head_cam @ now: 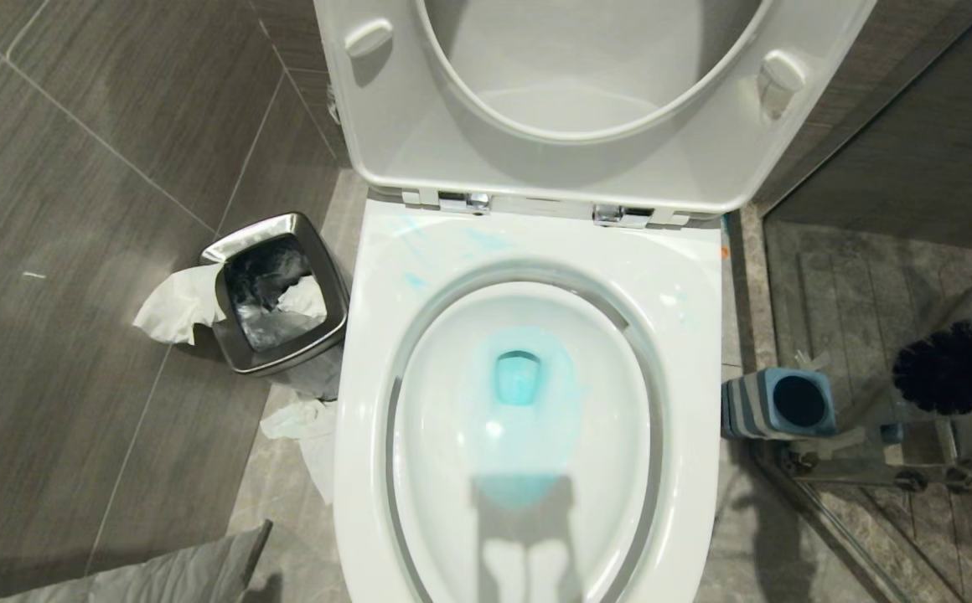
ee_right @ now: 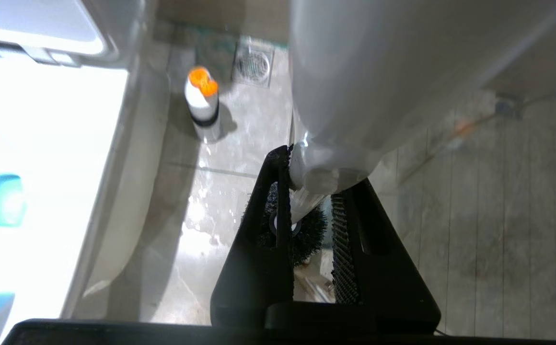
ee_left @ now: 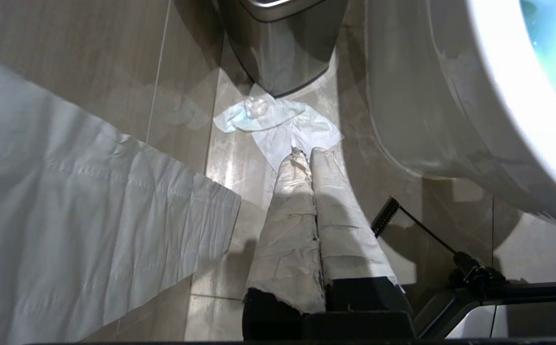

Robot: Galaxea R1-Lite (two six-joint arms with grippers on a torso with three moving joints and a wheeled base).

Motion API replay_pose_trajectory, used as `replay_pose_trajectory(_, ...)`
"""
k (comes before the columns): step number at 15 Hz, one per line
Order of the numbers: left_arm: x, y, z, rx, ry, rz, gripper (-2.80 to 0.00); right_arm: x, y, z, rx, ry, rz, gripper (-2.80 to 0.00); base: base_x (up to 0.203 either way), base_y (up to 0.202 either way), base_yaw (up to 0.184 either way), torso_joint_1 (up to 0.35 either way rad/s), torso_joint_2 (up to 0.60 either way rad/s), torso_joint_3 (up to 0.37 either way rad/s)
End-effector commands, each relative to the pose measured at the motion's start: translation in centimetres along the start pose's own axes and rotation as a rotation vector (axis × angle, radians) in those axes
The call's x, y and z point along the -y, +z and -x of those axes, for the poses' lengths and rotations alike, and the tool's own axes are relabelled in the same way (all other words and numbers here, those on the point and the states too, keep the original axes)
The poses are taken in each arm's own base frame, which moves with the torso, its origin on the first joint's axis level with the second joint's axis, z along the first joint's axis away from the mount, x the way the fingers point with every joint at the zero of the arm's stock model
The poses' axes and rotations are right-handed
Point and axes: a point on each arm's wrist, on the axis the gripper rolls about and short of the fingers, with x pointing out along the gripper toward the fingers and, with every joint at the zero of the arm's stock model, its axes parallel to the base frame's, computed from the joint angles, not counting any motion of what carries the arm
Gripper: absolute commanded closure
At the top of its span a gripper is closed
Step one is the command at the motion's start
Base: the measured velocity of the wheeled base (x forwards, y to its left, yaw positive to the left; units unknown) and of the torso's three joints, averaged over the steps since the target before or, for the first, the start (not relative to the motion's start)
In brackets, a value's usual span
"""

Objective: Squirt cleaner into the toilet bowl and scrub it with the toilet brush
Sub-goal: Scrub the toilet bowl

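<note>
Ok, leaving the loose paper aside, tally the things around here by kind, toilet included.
toilet bowl: 1
steel waste bin: 1
toilet brush, held in the right gripper: 1
striped brush holder: 1
orange-capped bottle: 1
Total: 5

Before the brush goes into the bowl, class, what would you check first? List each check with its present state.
1. Seat and lid raised off the toilet bowl: ok.
2. Cleaner already in the basin: ok, a turquoise pool shows.
3. Toilet brush out of its holder: ok.
4. Right claw shut on the brush handle: ok.
5. Brush head over the bowl: not ok, it hangs to the bowl's right.
6. Left claw shut, low beside the bowl: ok.
</note>
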Motion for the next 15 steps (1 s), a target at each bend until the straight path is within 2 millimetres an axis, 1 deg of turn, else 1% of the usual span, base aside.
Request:
replay_pose_trajectory(1,0.0,0.0,0.0,-0.002,0.0,0.0,0.0,-0.2,0.3,-0.3,0.004,0.025,-0.001,0.0,0.0,0.0,0.0,0.003,0.01,0.197)
replay_pose_trajectory(4,0.0,0.0,0.0,-0.002,-0.001,0.0,0.0,-0.3,1.0,-1.1,0.006,0.043,-0.003,0.0,0.0,0.0,0.0,0.002,0.0,0.206)
replay_pose_trajectory(7,0.0,0.0,0.0,-0.002,-0.001,0.0,0.0,-0.8,1.7,-2.0,0.006,0.084,-0.004,0.0,0.0,0.0,0.0,0.002,0.0,0.205)
replay_pose_trajectory(9,0.0,0.0,0.0,-0.002,0.0,0.0,0.0,-1.3,1.8,-2.7,-0.007,0.078,-0.002,0.0,0.0,0.0,0.0,0.004,0.0,0.213)
replay_pose_trajectory(12,0.0,0.0,0.0,-0.002,0.0,0.001,0.0,-3.0,1.7,-3.2,-0.026,0.099,0.003,0.0,0.0,0.0,0.0,0.001,0.0,0.201)
replay_pose_trajectory(15,0.0,0.0,0.0,0.0,0.0,0.001,0.0,-5.7,1.7,-3.7,-0.039,0.129,0.011,0.0,0.0,0.0,0.0,0.0,0.01,0.207)
